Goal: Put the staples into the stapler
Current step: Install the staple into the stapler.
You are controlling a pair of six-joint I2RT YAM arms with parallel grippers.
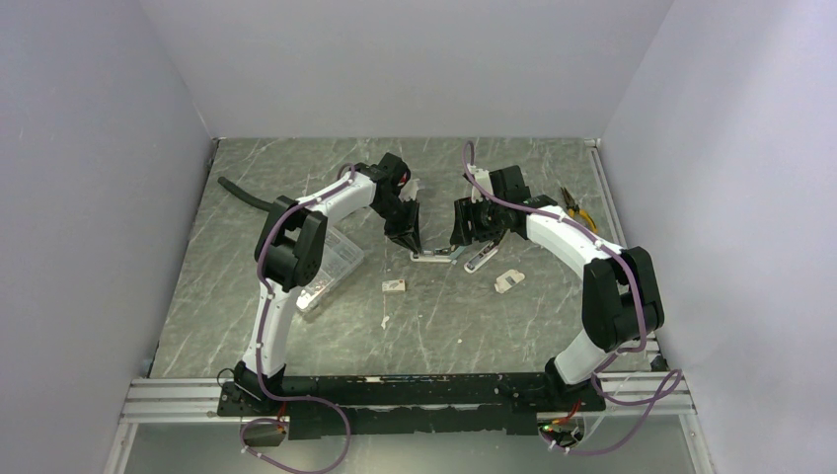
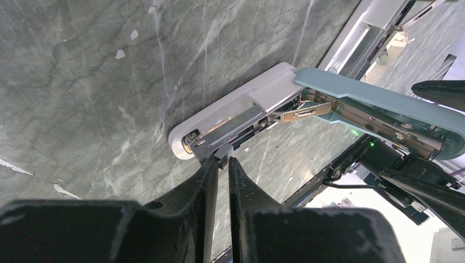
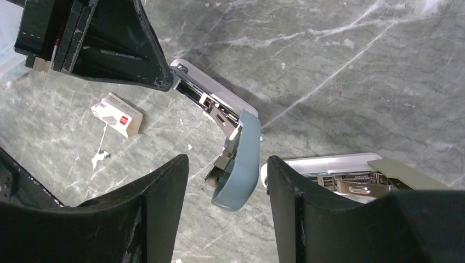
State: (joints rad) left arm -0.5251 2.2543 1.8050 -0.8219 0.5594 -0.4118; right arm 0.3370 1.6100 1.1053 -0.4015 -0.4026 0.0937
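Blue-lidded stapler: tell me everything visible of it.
The blue-lidded stapler lies on the marbled table, white plastic base down, teal lid swung open and raised, metal magazine exposed. The left claw, tips nearly together, meets the magazine's front end; the lid sits, ungripped, inside the open right claw.

Overhead looks down; wrist views close, share blue-lidded stapler.

2 white arms — black joints, purple cables.
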